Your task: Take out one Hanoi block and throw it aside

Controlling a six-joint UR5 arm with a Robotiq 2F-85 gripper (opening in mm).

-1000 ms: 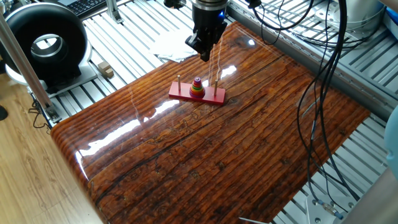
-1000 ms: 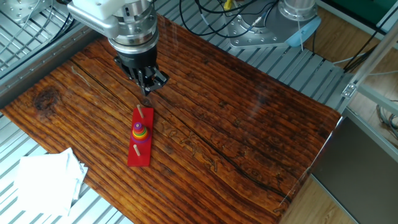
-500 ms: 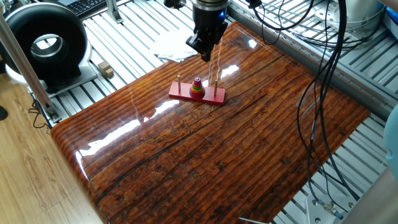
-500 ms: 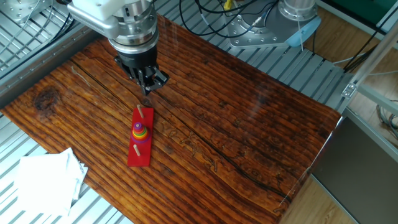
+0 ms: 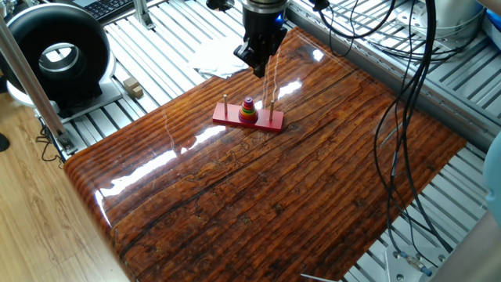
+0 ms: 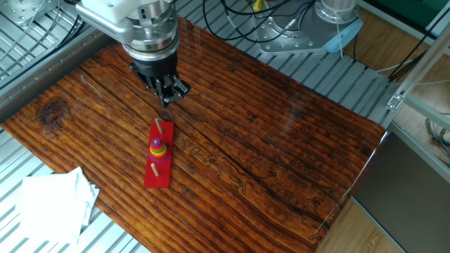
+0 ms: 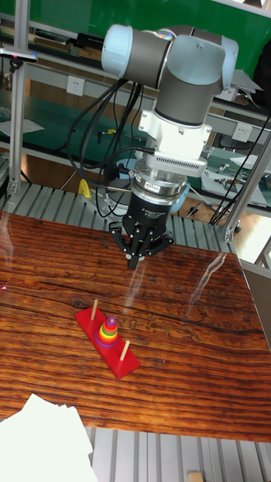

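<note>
The Hanoi block (image 5: 248, 100) (image 6: 157, 143) (image 7: 111, 321) is a tiny purple disc on top of the coloured ring stack, on the middle peg of the red base (image 5: 268, 122) (image 6: 159, 177) (image 7: 126, 363). A bare wooden peg stands at each end of the base. My gripper (image 5: 257, 70) (image 6: 167, 100) (image 7: 133, 262) hangs above the table just beyond the base's far end, apart from the stack. Its fingers meet in a point and hold nothing that I can see.
White paper (image 5: 218, 56) (image 6: 50, 205) (image 7: 41, 444) lies off the wooden table's edge near the base. A black ring-shaped device (image 5: 56, 53) and a small wooden block (image 5: 133, 87) sit on the metal slats. Cables (image 5: 407, 117) hang over the right side.
</note>
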